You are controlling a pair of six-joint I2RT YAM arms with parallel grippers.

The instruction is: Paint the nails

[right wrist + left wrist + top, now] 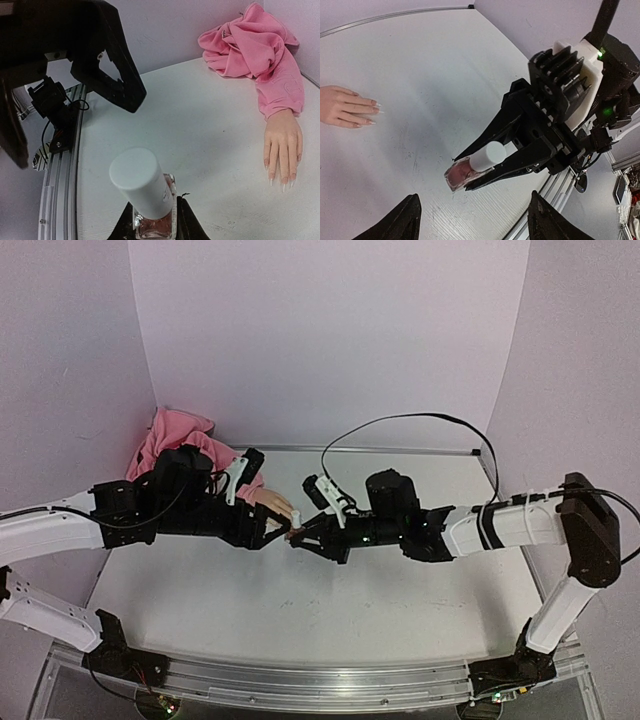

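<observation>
Pale pointed nails lie toward the far-left corner, apart from my right gripper, which clamps a white-capped glass bottle; my left gripper gapes wide.

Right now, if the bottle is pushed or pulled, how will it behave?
The polish bottle looks like smooth glass, so it may slip in the right gripper. Its tall white cap over a narrow base probably makes it tip easily.
</observation>
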